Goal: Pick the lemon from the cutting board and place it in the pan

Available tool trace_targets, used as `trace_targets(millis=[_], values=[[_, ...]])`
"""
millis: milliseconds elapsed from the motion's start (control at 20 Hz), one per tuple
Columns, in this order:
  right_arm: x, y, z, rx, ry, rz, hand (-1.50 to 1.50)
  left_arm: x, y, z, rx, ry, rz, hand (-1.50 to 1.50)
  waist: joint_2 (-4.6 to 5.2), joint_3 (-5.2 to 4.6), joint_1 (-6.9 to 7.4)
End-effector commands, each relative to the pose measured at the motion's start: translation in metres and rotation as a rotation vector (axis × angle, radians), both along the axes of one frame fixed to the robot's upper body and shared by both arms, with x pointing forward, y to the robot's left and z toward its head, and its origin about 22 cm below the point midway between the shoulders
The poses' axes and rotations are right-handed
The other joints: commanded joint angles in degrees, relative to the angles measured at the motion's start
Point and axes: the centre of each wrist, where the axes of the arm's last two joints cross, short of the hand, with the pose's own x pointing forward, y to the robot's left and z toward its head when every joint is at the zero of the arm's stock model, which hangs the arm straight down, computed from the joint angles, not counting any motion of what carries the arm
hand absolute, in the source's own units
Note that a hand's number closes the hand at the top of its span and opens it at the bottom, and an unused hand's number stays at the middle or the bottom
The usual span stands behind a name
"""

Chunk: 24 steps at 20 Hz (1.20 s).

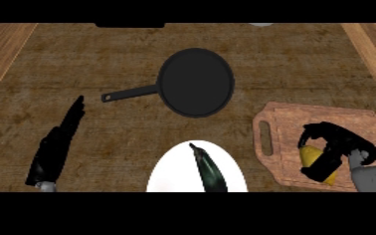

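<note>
Right hand (334,147) over the cutting board (286,124), fingers (323,169) curled round the lemon (311,155), which shows yellow between fingers and thumb, on the board. Pan (197,82) sits up and left of those fingers, well apart, handle pointing left. Left hand (55,147) rests at the lower left, fingers straight. White plate (172,172) with a dark eggplant (209,172) lies between the hands on the table (95,59).

A dark, grainy wooden counter (88,55) fills the view under dim, even light. Paler wood strips (15,42) run along its far left and right edges.
</note>
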Motion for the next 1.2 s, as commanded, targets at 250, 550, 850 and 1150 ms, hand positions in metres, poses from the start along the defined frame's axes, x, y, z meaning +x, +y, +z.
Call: trace_targets(millis=[250,550,850,1150], values=[[-0.026,0.05,-0.029,-0.093,-0.039,-0.514,1.5,-0.004,0.012,-0.006,0.009,0.028,0.03,0.0,-0.5,0.26,-2.37],[-0.036,0.054,-0.016,-0.317,-0.258,-0.793,1.5,-0.011,0.024,-0.007,0.023,0.038,0.066,0.0,-1.58,-0.35,-3.98],[-0.031,0.084,0.044,-0.56,-0.751,-0.735,1.5,-0.006,0.019,-0.002,0.024,0.033,0.04,0.0,-1.68,-0.39,-2.29],[-0.036,0.154,0.072,-0.66,-0.954,-0.752,1.5,-0.002,0.009,-0.001,0.013,0.01,-0.002,0.0,-0.44,0.1,0.05]])
